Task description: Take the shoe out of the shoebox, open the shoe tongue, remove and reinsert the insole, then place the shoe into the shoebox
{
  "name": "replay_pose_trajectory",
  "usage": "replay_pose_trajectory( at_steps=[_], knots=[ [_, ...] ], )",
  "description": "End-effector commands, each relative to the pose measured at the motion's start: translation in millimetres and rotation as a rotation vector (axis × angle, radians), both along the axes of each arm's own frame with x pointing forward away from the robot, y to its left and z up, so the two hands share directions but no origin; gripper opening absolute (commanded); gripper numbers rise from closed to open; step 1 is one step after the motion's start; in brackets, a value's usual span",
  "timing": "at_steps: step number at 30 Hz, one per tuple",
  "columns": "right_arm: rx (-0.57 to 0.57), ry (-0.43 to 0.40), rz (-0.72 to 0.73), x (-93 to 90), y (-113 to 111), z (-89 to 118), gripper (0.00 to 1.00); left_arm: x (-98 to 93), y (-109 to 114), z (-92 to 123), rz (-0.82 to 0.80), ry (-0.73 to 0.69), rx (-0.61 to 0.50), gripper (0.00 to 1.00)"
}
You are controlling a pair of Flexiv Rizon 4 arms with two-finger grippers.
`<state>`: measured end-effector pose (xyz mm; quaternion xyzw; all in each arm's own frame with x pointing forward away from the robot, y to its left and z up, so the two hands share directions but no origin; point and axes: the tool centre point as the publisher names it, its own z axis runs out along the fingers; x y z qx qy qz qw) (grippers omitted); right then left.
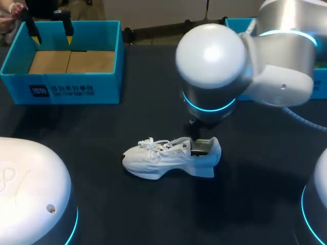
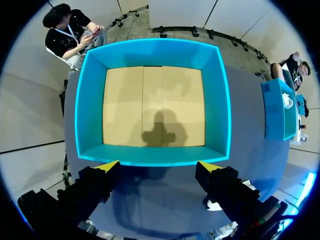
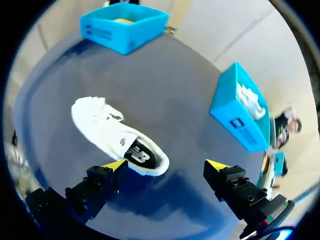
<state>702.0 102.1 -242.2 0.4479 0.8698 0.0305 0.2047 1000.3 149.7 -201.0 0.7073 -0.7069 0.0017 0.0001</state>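
Above the far part of the shoebox (image 1: 61, 89), in the head view, hangs the left gripper (image 1: 51, 37), its two yellow-tipped fingers spread apart and holding nothing. The box under it shows only its brown cardboard floor. The white shoe (image 1: 171, 155) stands on its sole on the dark table (image 1: 102, 132), well apart from that gripper and outside the box. The right arm (image 1: 214, 61) reaches over the shoe's heel end, and its bulk hides its gripper here. A second box (image 1: 236, 24) shows partly behind that arm.

In the left wrist view, the left gripper (image 2: 159, 167) is spread wide with nothing between its fingers. The shoebox (image 2: 217, 100) lies straight ahead of it, the near rim just beyond the fingertips, and the gripper's shadow falls on the cardboard floor. The second box (image 2: 274, 115) sits well off to one side.

In the right wrist view, the right gripper (image 3: 166, 165) also stands wide apart, gripping nothing. The shoe (image 3: 115, 135) lies just ahead of it, heel toward the gripper and close to one fingertip, toe pointing away, with the dark insole (image 3: 142, 155) showing in the heel opening. The shoebox (image 3: 125, 35) is far ahead, beyond the shoe. The second box (image 3: 232, 112) sits off to the side ahead of the other finger, something white inside it.
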Motion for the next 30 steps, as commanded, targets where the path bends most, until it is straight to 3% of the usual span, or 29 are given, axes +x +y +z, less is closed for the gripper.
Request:
replay_pose_trajectory(
  at_steps=[1,21,26,30],
  knots=[
    [0.039,0.019,0.323,-4.3,-13.0,5.8,1.0,-0.2,0.0,0.4,0.0,0.001,0.001,1.0],
    [0.014,0.021,0.358,-0.5,-15.8,5.6,1.0,-0.2,0.0,0.4,0.0,0.001,0.001,1.0],
    [0.078,-0.047,0.44,8.9,-30.3,0.0,1.0,-0.2,0.0,0.4,0.0,0.001,0.001,1.0],
    [0.18,-0.038,0.457,7.5,-41.7,-5.7,1.0,-0.2,0.0,0.4,0.0,0.001,0.001,1.0]
  ],
)
